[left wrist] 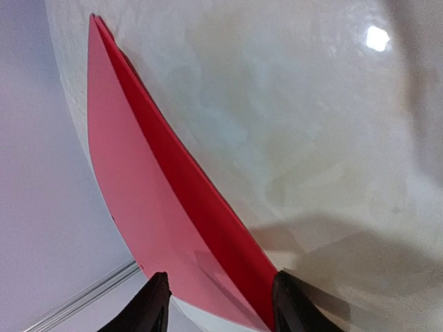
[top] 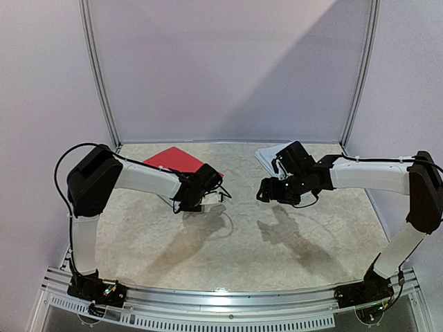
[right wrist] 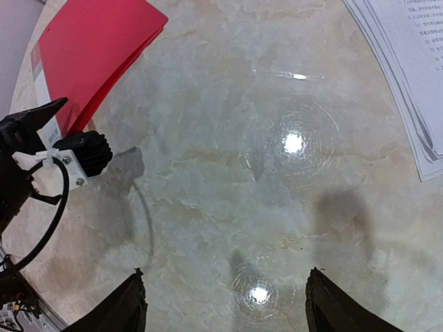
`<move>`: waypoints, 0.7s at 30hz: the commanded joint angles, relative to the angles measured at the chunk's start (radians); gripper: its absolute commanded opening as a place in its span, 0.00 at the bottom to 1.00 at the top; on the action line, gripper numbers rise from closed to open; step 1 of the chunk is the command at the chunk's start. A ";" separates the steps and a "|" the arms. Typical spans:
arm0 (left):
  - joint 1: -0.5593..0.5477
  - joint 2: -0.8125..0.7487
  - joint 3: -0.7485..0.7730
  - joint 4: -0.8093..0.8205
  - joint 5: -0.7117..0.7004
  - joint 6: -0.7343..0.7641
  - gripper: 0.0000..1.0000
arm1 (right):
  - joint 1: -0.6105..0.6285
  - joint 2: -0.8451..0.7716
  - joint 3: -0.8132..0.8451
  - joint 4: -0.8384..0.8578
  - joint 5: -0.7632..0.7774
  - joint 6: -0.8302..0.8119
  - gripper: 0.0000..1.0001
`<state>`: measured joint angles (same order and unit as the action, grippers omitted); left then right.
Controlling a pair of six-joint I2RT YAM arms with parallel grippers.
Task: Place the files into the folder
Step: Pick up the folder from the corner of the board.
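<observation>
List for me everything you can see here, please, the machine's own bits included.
folder: one, red, flat on the table at far left of centre.
paper sheets: a stack, number unclear, white with black print, far right of centre, apart from the folder.
table: one, pale marbled beige, under everything.
backdrop: pale lilac-white panels behind the table.
frame rail: one, silver, along the near edge.
left arm: one, black and white, reaching to the folder.
right arm: one, black and white, reaching toward the middle.
left claw: black, jaws apart on either side of the folder's corner.
right claw: black, open above bare table.
</observation>
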<state>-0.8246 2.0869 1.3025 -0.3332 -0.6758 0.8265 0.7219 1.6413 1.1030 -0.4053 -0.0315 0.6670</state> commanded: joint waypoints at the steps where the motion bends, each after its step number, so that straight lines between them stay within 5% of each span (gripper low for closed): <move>1: -0.010 -0.019 -0.061 0.174 -0.049 0.105 0.49 | 0.006 0.027 0.038 -0.010 -0.010 -0.011 0.78; 12: 0.002 0.020 -0.182 0.592 -0.152 0.359 0.42 | 0.007 0.032 0.038 0.008 -0.034 -0.020 0.79; 15: 0.020 0.010 -0.217 0.690 -0.145 0.407 0.29 | 0.007 0.031 0.035 0.008 -0.038 -0.018 0.79; 18: 0.039 -0.016 -0.232 0.711 -0.127 0.396 0.00 | 0.007 0.031 0.032 0.016 -0.048 -0.002 0.78; 21: 0.050 -0.057 -0.240 0.710 -0.108 0.375 0.00 | 0.007 0.031 0.033 0.032 -0.061 0.029 0.78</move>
<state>-0.8005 2.0869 1.0794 0.2935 -0.7998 1.1934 0.7223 1.6573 1.1210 -0.4000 -0.0673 0.6662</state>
